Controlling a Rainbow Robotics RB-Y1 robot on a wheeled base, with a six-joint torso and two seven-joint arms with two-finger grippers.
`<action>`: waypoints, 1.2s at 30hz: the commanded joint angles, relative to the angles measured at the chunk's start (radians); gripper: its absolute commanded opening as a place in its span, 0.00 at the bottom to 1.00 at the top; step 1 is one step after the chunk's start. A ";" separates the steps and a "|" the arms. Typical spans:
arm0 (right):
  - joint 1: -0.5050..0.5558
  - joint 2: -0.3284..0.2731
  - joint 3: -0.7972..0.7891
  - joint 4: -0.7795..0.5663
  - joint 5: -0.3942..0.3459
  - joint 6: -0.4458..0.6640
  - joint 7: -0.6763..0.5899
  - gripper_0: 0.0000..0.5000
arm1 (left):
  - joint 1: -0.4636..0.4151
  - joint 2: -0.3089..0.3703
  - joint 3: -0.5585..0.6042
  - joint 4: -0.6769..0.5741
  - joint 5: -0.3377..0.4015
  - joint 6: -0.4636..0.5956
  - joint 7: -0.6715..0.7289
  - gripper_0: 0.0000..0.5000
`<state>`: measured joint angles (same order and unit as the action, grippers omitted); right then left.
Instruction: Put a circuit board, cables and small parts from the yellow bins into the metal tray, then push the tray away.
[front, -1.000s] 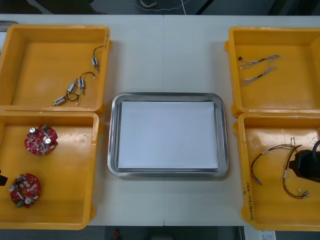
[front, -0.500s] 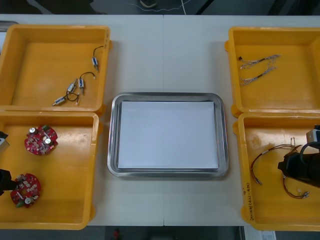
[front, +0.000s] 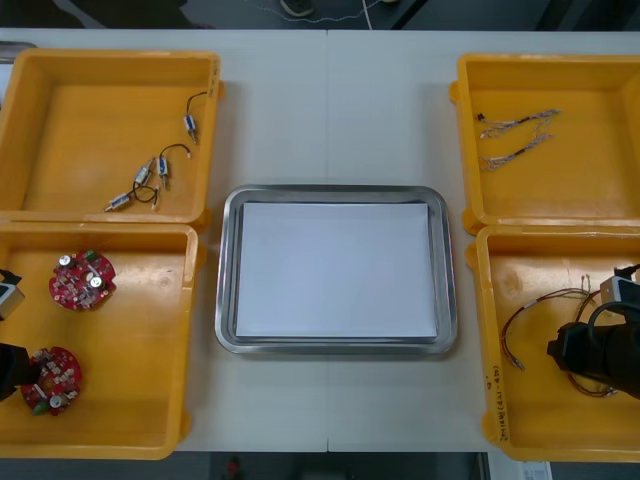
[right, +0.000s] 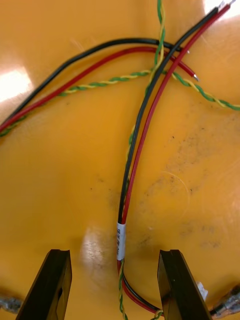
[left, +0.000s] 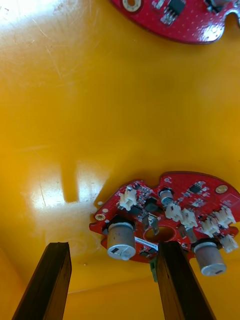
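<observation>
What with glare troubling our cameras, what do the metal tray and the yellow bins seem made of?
Rectangular metal tray: probably polished steel or aluminium; its rim mirrors light, the inside is matt white. Square yellow bins: likely glossy moulded plastic; glare patches and fine scratches show on the floor under the open left gripper.

Yellow plastic bins (front: 110, 56) stand on a pale grey surface (front: 330, 110). The shiny silver metal tray (front: 228, 270) is white inside. Round red circuit boards (front: 82, 280) carry grey cylinders (left: 121, 239). A red-and-black paired cable (right: 131, 170) wears a white band (right: 120, 240), and a twisted cable (right: 117, 80) is green and yellow. The right arm's fingers (right: 52, 285) are black.
</observation>
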<state>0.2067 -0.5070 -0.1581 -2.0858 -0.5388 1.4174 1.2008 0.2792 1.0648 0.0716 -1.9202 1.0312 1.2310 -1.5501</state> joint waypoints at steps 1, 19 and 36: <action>0.037 0.008 0.026 -0.003 0.014 -0.037 0.005 1.00 | 0.024 0.044 -0.029 0.012 -0.019 -0.021 -0.105 1.00; 0.054 0.008 0.043 0.026 0.017 -0.086 0.013 0.79 | 0.028 0.044 -0.064 0.038 -0.034 -0.073 -0.111 1.00; 0.054 0.005 -0.034 -0.068 0.003 -0.020 0.022 0.00 | 0.026 0.044 -0.062 0.038 -0.031 -0.073 -0.107 0.00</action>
<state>0.2281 -0.5067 -0.1431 -2.0834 -0.5268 1.3580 1.2010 0.2794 1.0659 0.0243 -1.8853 1.0040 1.1671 -1.5503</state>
